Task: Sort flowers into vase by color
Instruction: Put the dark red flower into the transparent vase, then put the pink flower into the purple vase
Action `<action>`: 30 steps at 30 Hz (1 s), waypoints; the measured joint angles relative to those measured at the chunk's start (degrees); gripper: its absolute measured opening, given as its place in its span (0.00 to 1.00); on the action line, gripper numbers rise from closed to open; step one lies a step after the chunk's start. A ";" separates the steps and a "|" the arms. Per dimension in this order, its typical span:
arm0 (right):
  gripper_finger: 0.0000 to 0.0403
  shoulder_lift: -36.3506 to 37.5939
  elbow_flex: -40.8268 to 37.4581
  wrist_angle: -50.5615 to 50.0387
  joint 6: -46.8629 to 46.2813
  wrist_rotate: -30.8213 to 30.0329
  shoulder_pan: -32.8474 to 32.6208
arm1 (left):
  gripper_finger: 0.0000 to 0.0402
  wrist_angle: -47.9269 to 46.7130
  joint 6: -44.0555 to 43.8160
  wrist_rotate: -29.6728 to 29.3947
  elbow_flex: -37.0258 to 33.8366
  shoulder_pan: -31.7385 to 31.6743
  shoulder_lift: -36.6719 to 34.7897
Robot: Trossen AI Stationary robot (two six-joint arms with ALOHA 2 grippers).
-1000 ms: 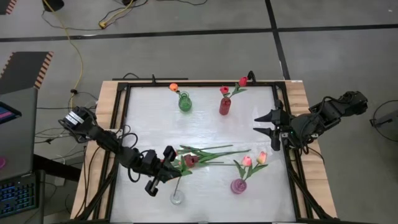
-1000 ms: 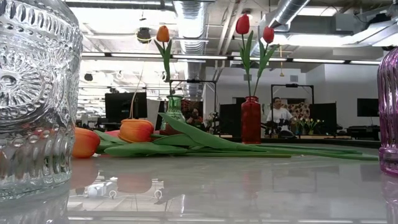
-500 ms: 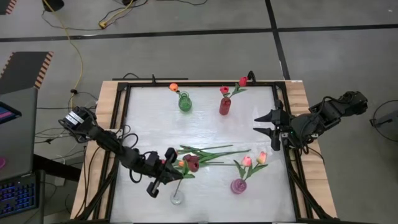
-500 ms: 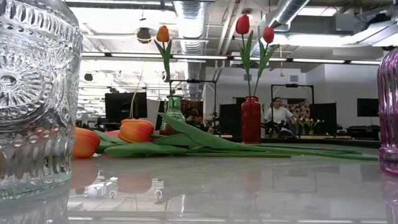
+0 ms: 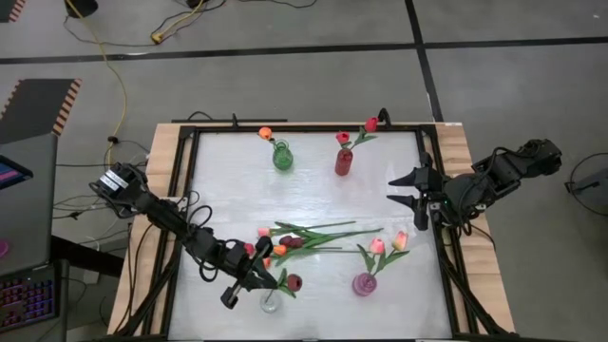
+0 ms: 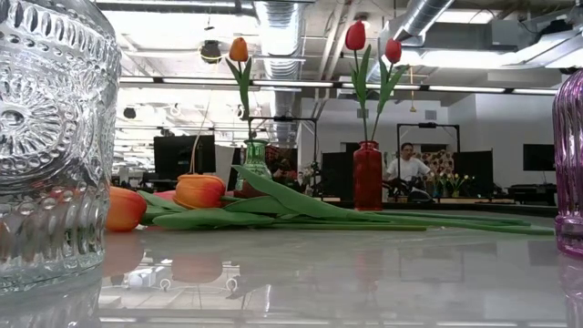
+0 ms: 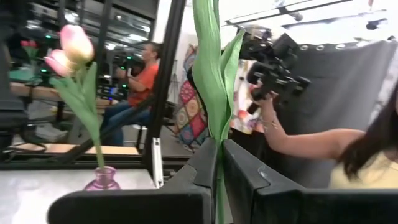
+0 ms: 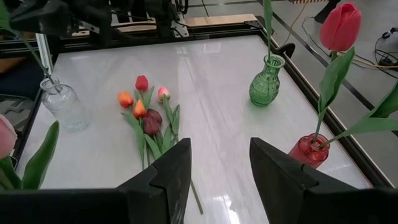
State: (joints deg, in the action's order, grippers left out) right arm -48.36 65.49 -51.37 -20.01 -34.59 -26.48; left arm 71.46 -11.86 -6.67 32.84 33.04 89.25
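The left claw [image 5: 255, 278] is clenched on the thin green stem of a dark maroon tulip [image 5: 294, 281], holding it over the clear glass vase [image 5: 270, 303] near the surface's six o'clock edge; in the left wrist view the stem and its long leaves [image 7: 214, 74] rise straight up between the two dark fingers. The right claw [image 5: 407, 188] waits at the three o'clock edge with its fingers spread apart and nothing between them, well apart from all the flowers. The surface [image 5: 228, 190] is a glossy white slab that mirrors the vases, bordered by a black metal frame [image 5: 186, 180] on a pale wooden base. The loose flowers [image 5: 309, 235] lie in a flat bundle a little toward six o'clock from the centre, heads toward nine o'clock and long stems running toward three o'clock, with orange, red, pink and maroon heads in the right wrist view. A ribbed green glass vase [image 5: 282, 157] with an orange tulip and a red glass vase [image 5: 344, 161] with red tulips stand near the twelve o'clock edge. A purple glass vase [image 5: 365, 283] with two pink tulips stands near five o'clock. The widest bare stretch lies between the bundle and the twelve o'clock vases. The clear vase is embossed with a round pattern in the low view.
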 joint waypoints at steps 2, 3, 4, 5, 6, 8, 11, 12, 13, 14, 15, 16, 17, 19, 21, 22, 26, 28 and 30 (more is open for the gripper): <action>0.47 0.00 -0.01 0.01 0.00 -0.01 0.00 | 0.06 -0.06 0.01 0.99 0.00 0.00 0.00; 0.47 0.00 -0.02 0.01 0.00 0.00 0.00 | 0.08 -0.07 0.01 1.29 0.00 0.00 0.00; 0.47 0.00 -0.02 -0.01 0.00 0.00 0.00 | 0.11 -0.07 0.02 1.37 0.00 0.00 0.00; 0.47 0.00 -0.02 -0.01 0.00 0.00 0.00 | 0.14 -0.09 0.00 1.37 0.00 0.00 0.00; 0.47 0.00 -0.01 0.01 0.00 0.00 0.00 | 0.16 -0.10 0.02 1.40 0.00 0.00 0.00; 0.47 0.00 -0.02 0.01 0.00 0.00 0.00 | 0.22 -0.22 0.85 1.40 0.00 -0.02 0.00; 0.47 0.00 -0.01 -0.01 0.00 0.00 0.00 | 0.29 -0.72 2.74 1.40 0.00 -0.02 0.00; 0.47 0.00 -0.02 0.00 0.00 0.00 0.00 | 0.30 -1.01 3.11 1.40 0.00 -0.02 0.00; 0.47 0.00 -0.01 -0.01 0.00 0.02 0.00 | 0.32 -1.35 3.25 1.38 0.00 -0.02 -0.04; 0.47 0.00 -0.01 0.00 0.00 0.02 0.00 | 0.33 -2.12 3.55 1.40 0.00 -0.02 -0.18; 0.47 0.00 -0.02 0.01 0.00 0.02 0.00 | 0.34 -2.77 4.03 1.38 0.00 -0.02 -0.37; 0.47 0.00 -0.02 -0.01 0.00 0.02 0.00 | 0.35 -3.52 4.59 1.38 0.00 -0.02 -0.60; 0.47 0.00 -0.02 -0.01 0.00 0.02 0.00 | 0.36 -4.36 5.17 1.37 0.00 -0.02 -0.97; 0.47 0.00 -0.01 0.00 0.00 0.02 0.00 | 0.37 -6.17 6.11 1.36 0.00 -0.02 -1.98; 0.47 0.00 -0.01 0.01 0.01 0.02 0.00 | 0.37 -8.27 6.25 1.33 0.00 -0.02 -3.42; 0.47 0.00 -0.01 0.01 0.01 0.02 0.00 | 0.37 -9.79 6.25 1.29 0.00 -0.02 -4.36; 0.47 0.00 0.00 0.01 0.02 0.04 0.00 | 0.37 -19.48 5.71 -1.80 0.00 -0.02 -9.57; 0.47 0.00 -0.02 0.01 0.02 0.04 0.00 | 0.37 -25.68 4.86 -4.83 0.00 -0.04 -12.57; 0.47 0.00 -0.01 0.01 0.01 0.04 0.00 | 0.37 -32.45 4.20 -8.50 0.00 -0.09 -15.65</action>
State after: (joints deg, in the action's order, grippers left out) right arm -48.36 65.49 -51.36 -20.00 -34.55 -26.48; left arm 39.01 -7.65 -15.18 32.84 32.95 73.60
